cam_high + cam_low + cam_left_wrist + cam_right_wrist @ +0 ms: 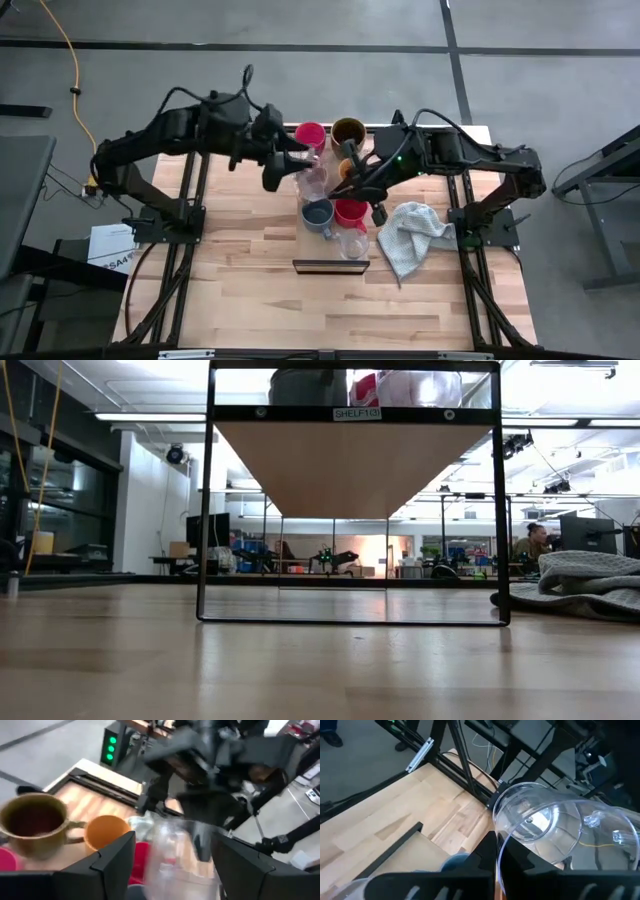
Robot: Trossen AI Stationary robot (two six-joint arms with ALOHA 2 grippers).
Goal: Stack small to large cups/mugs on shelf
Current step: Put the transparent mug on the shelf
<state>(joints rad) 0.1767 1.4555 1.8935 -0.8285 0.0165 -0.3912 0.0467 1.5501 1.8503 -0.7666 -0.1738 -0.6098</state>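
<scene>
The shelf (331, 264) stands mid-table and bears a red mug (310, 133), an olive-brown mug (348, 130), an orange cup (347, 168), a blue cup (317, 213), a second red mug (350, 212) and a clear glass cup (352, 242). My right gripper (496, 857) is shut on another clear glass cup (545, 820) above the shelf's middle (312, 180). My left gripper (172, 865) is open, with its fingers on either side of that glass cup (175, 850). Whether they touch it cannot be told. My right gripper holds the glass cup by its rim (499, 832), which runs between the two fingers, one inside the cup and one outside. The cup is lifted clear and tipped on its side, with its mouth toward the wrist.
A pale grey cloth (415, 235) lies crumpled on the table right of the shelf. The shelf's thin black frame legs (205, 510) stand on the plank tabletop (250, 290). The two arms meet closely above the shelf.
</scene>
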